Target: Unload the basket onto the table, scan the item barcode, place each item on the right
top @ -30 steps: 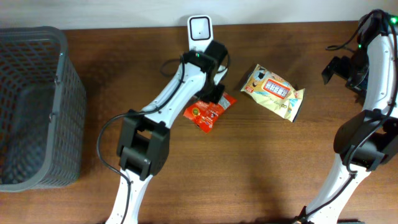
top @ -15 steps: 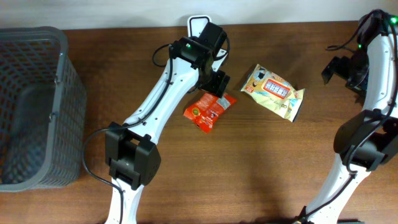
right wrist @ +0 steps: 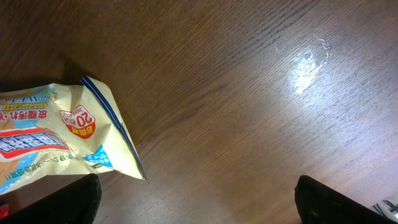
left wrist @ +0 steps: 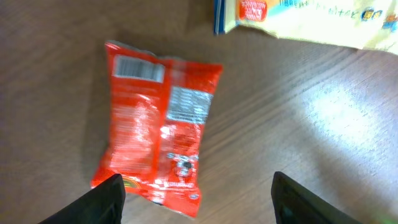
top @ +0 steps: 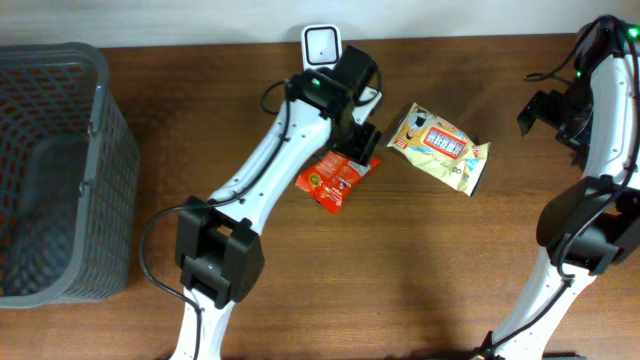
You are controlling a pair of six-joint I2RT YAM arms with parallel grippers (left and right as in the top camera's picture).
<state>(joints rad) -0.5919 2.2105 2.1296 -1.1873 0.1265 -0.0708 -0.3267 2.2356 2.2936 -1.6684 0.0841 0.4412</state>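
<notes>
A red snack packet (top: 333,180) lies flat on the wooden table, and its white barcode label (left wrist: 137,68) faces up at its far end. My left gripper (left wrist: 196,186) hovers open well above the packet, with both black fingers (left wrist: 102,202) wide apart and holding nothing. In the overhead view the left gripper (top: 358,150) sits between the packet and the white scanner (top: 322,44) at the back edge. A yellow packet (top: 440,146) lies to the right. My right gripper (right wrist: 196,186) stands open over bare wood, with the yellow packet (right wrist: 50,140) to its left.
A grey mesh basket (top: 60,170) stands at the far left. The right arm (top: 600,110) rises along the right edge. The yellow packet (left wrist: 298,15) lies just beyond the red one in the left wrist view.
The left gripper has opened and drawn back off the red packet, which stays on the table. Its wrist swung toward the scanner, then slightly right. The right arm has not moved.
</notes>
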